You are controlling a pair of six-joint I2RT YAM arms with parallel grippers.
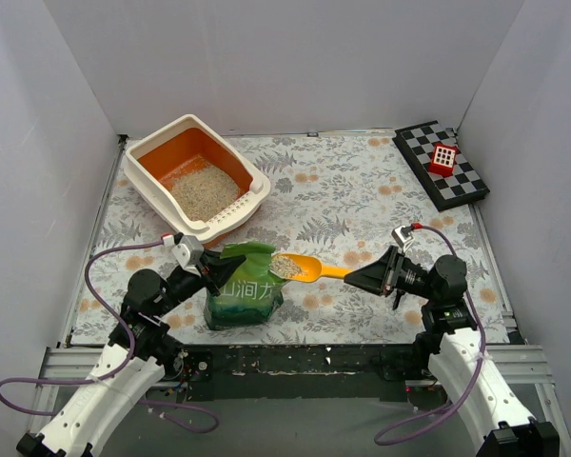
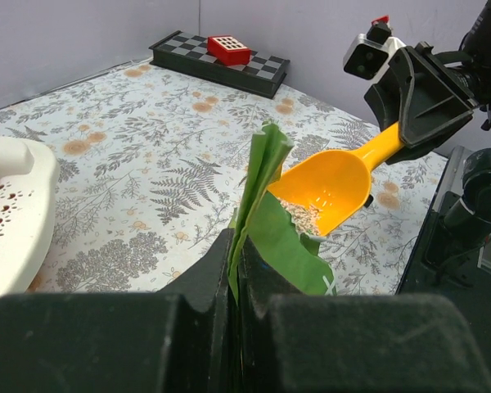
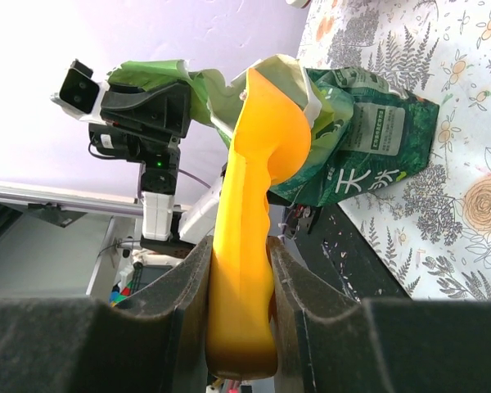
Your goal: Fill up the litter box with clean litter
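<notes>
The litter box (image 1: 256, 181), cream rim and orange basin, sits at the back left and holds a patch of pale clean litter (image 1: 204, 191). Its perforated rim shows in the left wrist view (image 2: 12, 213). A glossy green bag (image 1: 244, 295) stands near the front. My left gripper (image 1: 212, 270) is shut on the bag's top edge (image 2: 258, 176). My right gripper (image 1: 354, 277) is shut on the handle of a yellow-orange scoop (image 1: 309, 268), whose bowl sits at the bag's mouth with litter (image 2: 301, 214) in it. The scoop (image 3: 258, 188) fills the right wrist view.
A black-and-white checkered board (image 1: 442, 164) with a red block (image 1: 443, 158) on it lies at the back right. White walls enclose the floral tabletop (image 1: 362, 209). A black rail (image 1: 305, 367) runs along the near edge.
</notes>
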